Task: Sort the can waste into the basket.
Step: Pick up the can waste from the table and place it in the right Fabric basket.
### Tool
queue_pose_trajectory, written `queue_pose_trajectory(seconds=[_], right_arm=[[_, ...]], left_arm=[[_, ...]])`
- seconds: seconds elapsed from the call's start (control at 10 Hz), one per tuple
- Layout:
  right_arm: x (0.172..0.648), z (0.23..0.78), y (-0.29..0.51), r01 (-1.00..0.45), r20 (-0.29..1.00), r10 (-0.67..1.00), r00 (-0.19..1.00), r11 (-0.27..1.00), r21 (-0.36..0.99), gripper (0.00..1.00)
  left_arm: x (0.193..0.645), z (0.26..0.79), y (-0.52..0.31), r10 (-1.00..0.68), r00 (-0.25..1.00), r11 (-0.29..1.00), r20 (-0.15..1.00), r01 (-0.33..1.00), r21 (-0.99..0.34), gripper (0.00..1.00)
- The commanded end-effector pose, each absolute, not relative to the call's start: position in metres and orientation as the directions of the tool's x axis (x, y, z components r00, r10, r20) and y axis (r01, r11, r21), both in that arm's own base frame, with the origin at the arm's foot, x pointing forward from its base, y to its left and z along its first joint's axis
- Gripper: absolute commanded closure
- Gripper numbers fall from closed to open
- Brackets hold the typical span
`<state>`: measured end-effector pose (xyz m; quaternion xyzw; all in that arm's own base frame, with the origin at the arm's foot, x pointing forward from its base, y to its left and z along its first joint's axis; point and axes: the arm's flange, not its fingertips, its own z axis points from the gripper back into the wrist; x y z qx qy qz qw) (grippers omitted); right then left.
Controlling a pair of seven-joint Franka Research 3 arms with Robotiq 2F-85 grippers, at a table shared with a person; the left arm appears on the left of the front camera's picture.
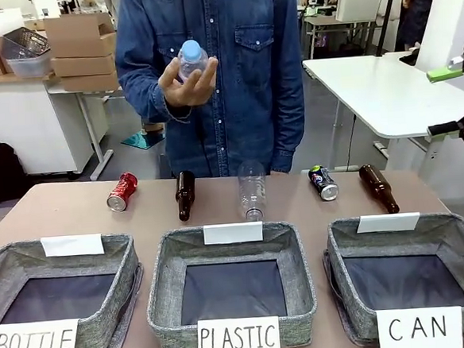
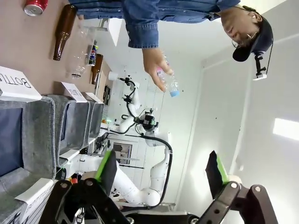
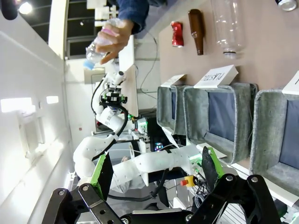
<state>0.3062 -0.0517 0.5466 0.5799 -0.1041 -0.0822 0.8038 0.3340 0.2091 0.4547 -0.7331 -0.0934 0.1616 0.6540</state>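
A dented red can (image 1: 122, 191) lies at the table's far left, and a dark blue can (image 1: 323, 182) lies right of centre between a clear bottle and a brown one. The grey basket signed "CAN" (image 1: 459, 227) stands at the front right with nothing in it. My right gripper (image 1: 456, 99) hangs open in the air beyond the table's right edge, well above the basket. From the right wrist I see my right gripper (image 3: 155, 171) open, the red can (image 3: 177, 33) and the CAN basket (image 3: 273, 126). My left gripper (image 2: 161, 171) is open and holds nothing; the red can (image 2: 35, 6) lies far off.
Two brown glass bottles (image 1: 185, 195) (image 1: 378, 188) and a clear plastic bottle (image 1: 251, 190) lie in the row with the cans. Baskets signed "PLASTIC" (image 1: 165, 294) and "BOTTLE" (image 1: 107, 326) stand left of the CAN one. The person across the table holds up a small blue-capped bottle (image 1: 190, 59).
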Motion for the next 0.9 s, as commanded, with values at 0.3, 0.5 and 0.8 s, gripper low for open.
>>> queue_pose_trajectory(seconds=[0.3, 0.5, 0.8], right_arm=[[0.310, 0.549, -0.051, -0.023, 0.099, -0.246, 0.964, 0.297, 0.955, 0.00], [0.310, 0.549, -0.051, -0.023, 0.099, -0.246, 0.964, 0.297, 0.955, 0.00], [0.310, 0.549, -0.051, -0.023, 0.099, -0.246, 0.964, 0.297, 0.955, 0.00]], left_arm=[[0.364, 0.461, 0.200, 0.436, 0.883, -0.016, -0.172, -0.183, -0.983, 0.00], [0.394, 0.467, 0.186, 0.451, 0.879, 0.171, -0.155, -0.256, -0.951, 0.00], [0.439, 0.476, 0.136, 0.460, 0.886, 0.460, -0.055, -0.291, -0.839, 0.00]])
